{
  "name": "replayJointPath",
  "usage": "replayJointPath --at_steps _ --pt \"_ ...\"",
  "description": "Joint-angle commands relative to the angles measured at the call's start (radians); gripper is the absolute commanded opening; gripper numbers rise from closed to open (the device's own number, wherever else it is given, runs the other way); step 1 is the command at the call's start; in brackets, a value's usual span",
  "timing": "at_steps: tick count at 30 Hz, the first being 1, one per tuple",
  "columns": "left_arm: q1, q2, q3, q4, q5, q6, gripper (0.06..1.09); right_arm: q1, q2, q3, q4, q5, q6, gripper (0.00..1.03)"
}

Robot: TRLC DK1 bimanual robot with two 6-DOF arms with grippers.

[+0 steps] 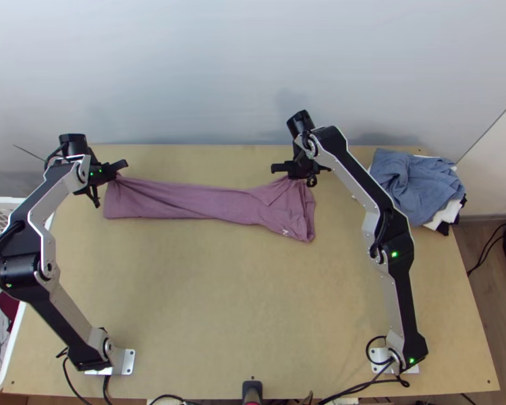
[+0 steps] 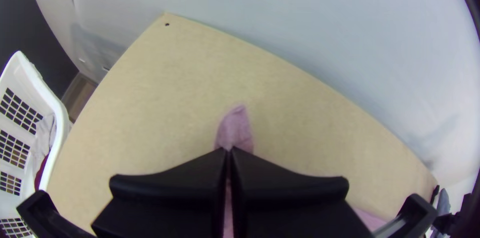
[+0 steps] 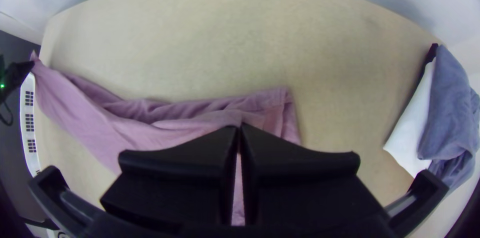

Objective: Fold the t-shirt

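A mauve t-shirt [image 1: 206,202] lies as a long, narrow strip across the far half of the tabletop [image 1: 206,304], wider and more rumpled at its right end. The left jaws are closed on its far left corner, a small tip poking out beyond them. The right jaws are closed on the far edge near the wider end.

The likeliest trouble is a slip: the left corner looks thinly pinched, so a hard outward pull could drag it free. Layers near the right jaws sit unevenly, and a fold made now could trap slanting creases or leave the under layer behind. If one side comes down sooner, the strip could skew. A wide swing to the right could also snag the pile of clothes [image 1: 415,185] at the tabletop's right edge.
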Motion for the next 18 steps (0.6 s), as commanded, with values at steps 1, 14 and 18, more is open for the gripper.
replayJointPath --at_steps 1,14,18 --pt "-0.008 0.047 0.034 0.005 -0.008 -0.006 0.10 -0.008 0.050 0.027 0.000 0.016 -0.005 0.03" --pt "-0.018 0.053 0.030 -0.024 -0.006 -0.086 0.77 0.023 0.046 0.027 0.010 0.089 0.067 0.70" --pt "-0.018 0.047 0.043 -0.075 -0.004 -0.087 0.95 0.032 0.018 0.026 0.001 0.089 0.071 0.98"
